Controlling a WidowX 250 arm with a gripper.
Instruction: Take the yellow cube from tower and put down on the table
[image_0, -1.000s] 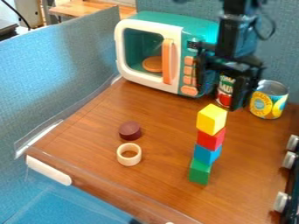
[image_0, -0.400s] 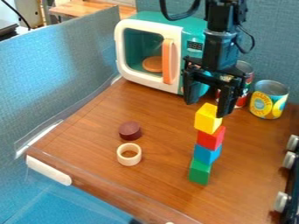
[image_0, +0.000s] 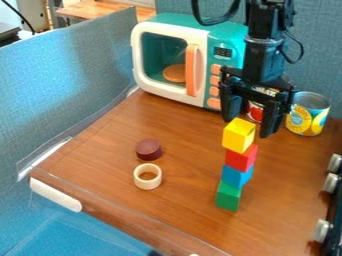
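While the gripper (image_0: 249, 127) hangs just above the top of the tower (image_0: 237, 176), its jaws stand wide apart, with nothing clamped. Yellow cube (image_0: 238, 136): uppermost of four, on the red cube (image_0: 241, 157), in the right half of the table (image_0: 184, 215), well in from the near edge. Relation for the coming grasp: cube lies below the jaws and slightly to the view's left of the middle of their gap, close under the left-hand tip; contact and depth offset cannot be told. No long axis to match; presumably the jaws need to straddle two opposite side faces. Single arm, so no choice of side.

Compared with the first frame: jaws lower. Compared with the second: they have shifted to the view's right and slightly down. Cube itself sits slightly further left on the red one than in the first frame, about as in the second. Judgement: centre over the cube before lowering; a tip landing on its top could topple the stack.
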